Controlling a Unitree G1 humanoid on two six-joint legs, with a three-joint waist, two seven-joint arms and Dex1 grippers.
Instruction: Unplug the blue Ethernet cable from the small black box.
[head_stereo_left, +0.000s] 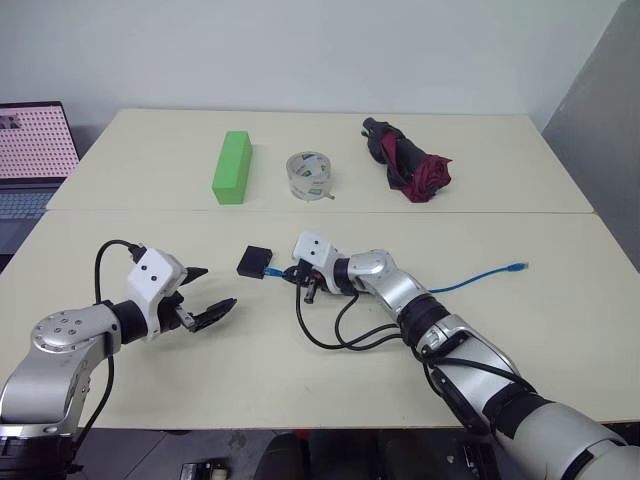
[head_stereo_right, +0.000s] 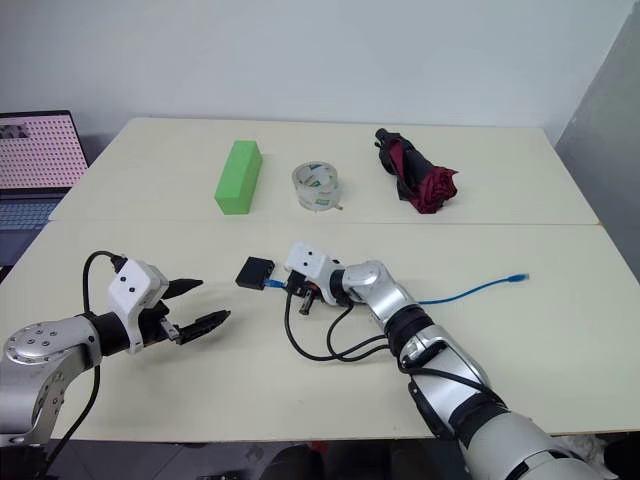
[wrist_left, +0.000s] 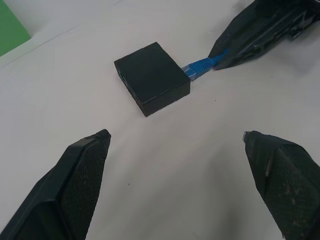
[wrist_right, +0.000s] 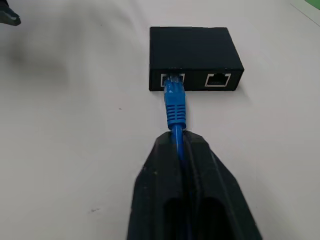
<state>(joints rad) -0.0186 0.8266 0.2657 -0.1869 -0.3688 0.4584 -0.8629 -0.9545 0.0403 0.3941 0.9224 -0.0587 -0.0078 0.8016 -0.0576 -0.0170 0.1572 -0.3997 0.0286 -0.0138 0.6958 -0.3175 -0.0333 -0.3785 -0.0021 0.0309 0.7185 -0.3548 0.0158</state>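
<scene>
Beside the small black box (wrist_right: 192, 50), right tool (wrist_right: 182, 150) clamps the blue Ethernet cable (wrist_right: 175, 107); left tool (head_stereo_left: 205, 295) apart

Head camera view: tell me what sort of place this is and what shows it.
Probably an office or lab workspace. Two plain cream tables are pushed together against a bare white wall, an open laptop sits at the left edge, and desk items lie about: a tape roll, a green block, a folded umbrella.

Bare table (head_stereo_left: 250, 340) around the small black box (head_stereo_left: 255, 262) — blue Ethernet cable (wrist_right: 175, 107) alone adjoins.
</scene>
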